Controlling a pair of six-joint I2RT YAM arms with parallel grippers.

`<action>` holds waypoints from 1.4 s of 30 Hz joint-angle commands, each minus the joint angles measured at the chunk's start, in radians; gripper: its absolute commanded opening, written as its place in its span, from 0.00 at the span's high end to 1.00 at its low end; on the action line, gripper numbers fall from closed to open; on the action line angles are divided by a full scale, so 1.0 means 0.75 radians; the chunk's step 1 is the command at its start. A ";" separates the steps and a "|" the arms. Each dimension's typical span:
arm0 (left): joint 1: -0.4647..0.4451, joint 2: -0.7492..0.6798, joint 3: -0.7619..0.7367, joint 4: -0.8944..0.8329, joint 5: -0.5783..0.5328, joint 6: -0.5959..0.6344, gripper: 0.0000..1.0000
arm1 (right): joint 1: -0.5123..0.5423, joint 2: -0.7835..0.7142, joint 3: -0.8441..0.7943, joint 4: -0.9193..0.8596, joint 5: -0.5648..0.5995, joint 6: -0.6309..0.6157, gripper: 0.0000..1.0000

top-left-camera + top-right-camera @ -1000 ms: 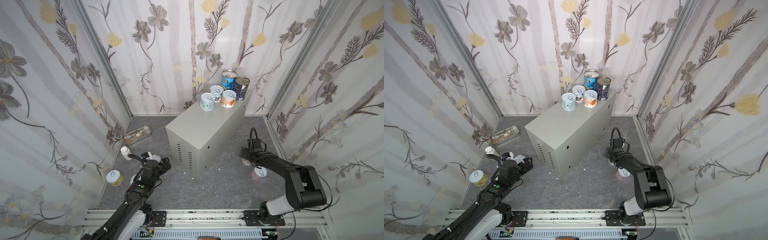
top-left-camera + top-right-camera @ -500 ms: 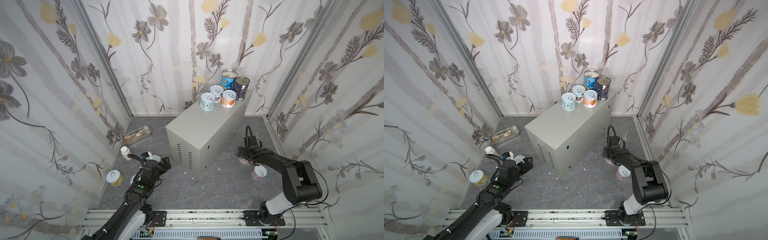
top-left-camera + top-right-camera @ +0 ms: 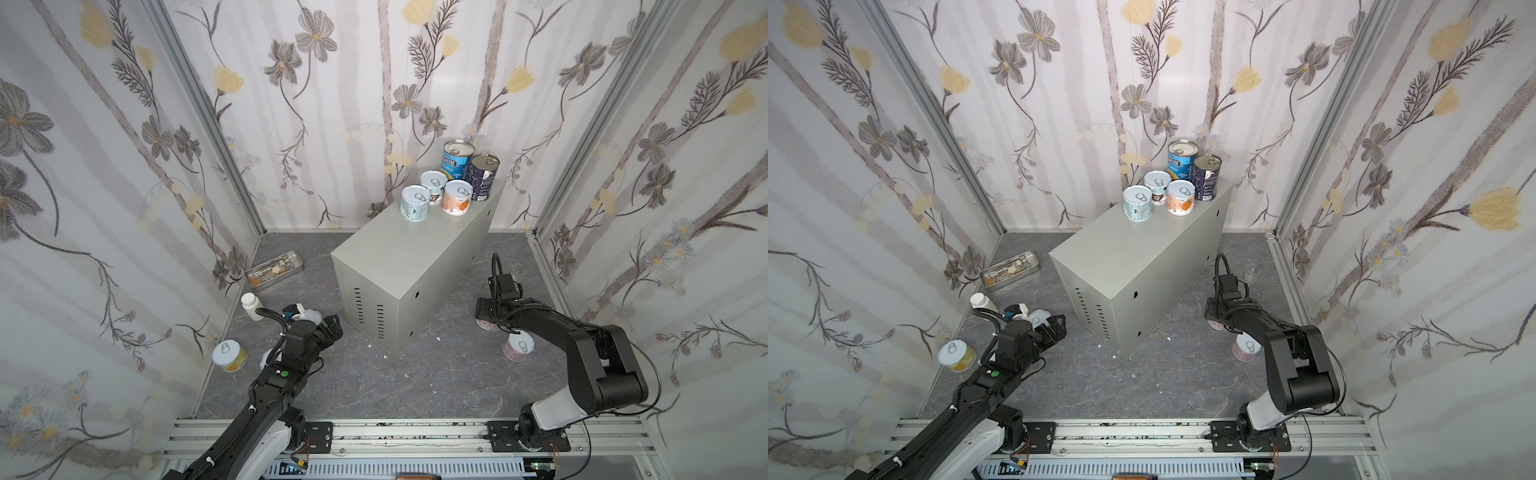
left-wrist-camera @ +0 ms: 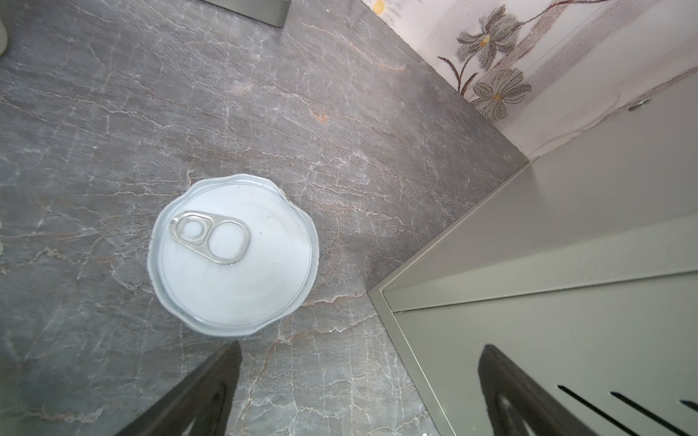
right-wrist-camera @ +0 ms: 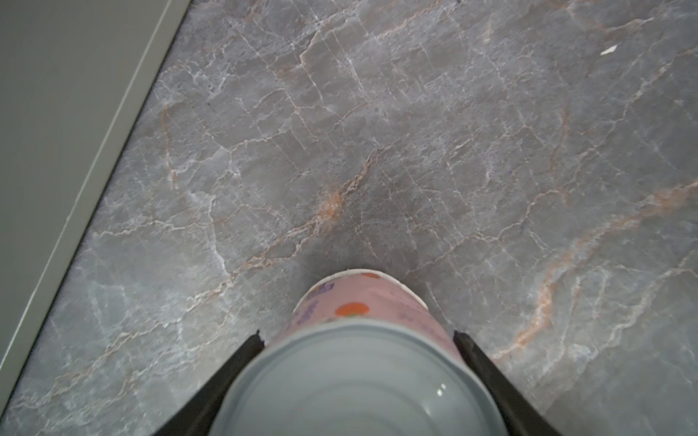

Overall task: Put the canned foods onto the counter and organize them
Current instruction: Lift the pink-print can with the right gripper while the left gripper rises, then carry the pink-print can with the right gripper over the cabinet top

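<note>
Over the last second the right gripper [image 5: 359, 335] had shifted nearer and slightly left, and its jaws had come in. It was now clamped on the pink can [image 5: 359, 298], one finger on each side just under the lid rim. That can stood upright on the marbled floor [image 3: 415, 382], right of the desk [image 3: 415, 257], apparently not lifted yet. A side grip from above makes sense, since it keeps the can upright for the lift.

No change on the left gripper [image 4: 361, 347]: fully released, hanging by the desk's vented near end. The pale-lidded can [image 4: 232, 254] sat just ahead of its fingers, not between them. The wide spread read as prep to straddle it.

Five cans were already on the desk, bunched at the far right end: blue tin [image 3: 456, 160] and navy tin [image 3: 484, 176] at the back, three short cans [image 3: 434, 187] in front. With tall behind short, the near end stayed free for the rest. On the floor were also a second pink can [image 3: 517, 348], just near-right of the held one, and a yellow can [image 3: 228, 355] by the left wall.

Hard to see:
- The pink can's lid was cut off at the wrist view's edge, and in both top views the gripper covered most of it, so grip firmness was unconfirmed.
- The left arm hid another pale shape; can or not, couldn't tell.
- The pale lid's rim looked wavy, maybe dented.
</note>
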 commanded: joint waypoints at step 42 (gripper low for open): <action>0.017 -0.083 0.904 -0.617 -0.033 0.350 0.00 | 0.316 -0.527 1.080 -0.673 -0.276 -0.315 0.45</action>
